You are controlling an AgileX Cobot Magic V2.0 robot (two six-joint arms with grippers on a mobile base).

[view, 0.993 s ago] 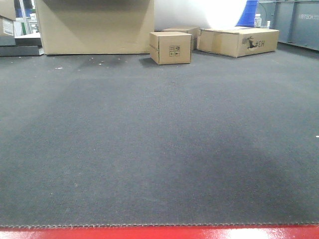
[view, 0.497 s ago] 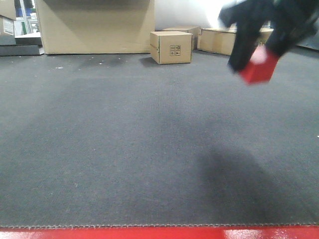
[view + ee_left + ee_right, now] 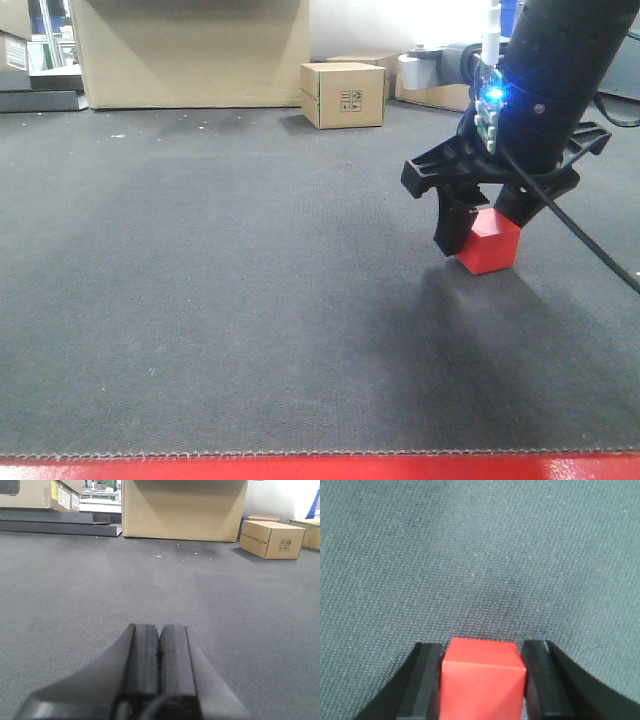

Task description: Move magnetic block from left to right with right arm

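Since half a second ago, your right gripper (image 3: pixel 489 225) has dropped from the upper right of the front view to carpet level at right of centre, carrying the magnetic block (image 3: pixel 490 241).

Carry looks near complete: the block sits low on the grey carpet (image 3: pixel 250 290), seemingly touching it, but contact cannot be confirmed. Release and withdrawal remain. In the right wrist view the block (image 3: pixel 483 680) is clamped between both fingers (image 3: pixel 426 680), which press its side faces. Your left gripper (image 3: pixel 159 665) is idle, fingers pressed together on nothing.
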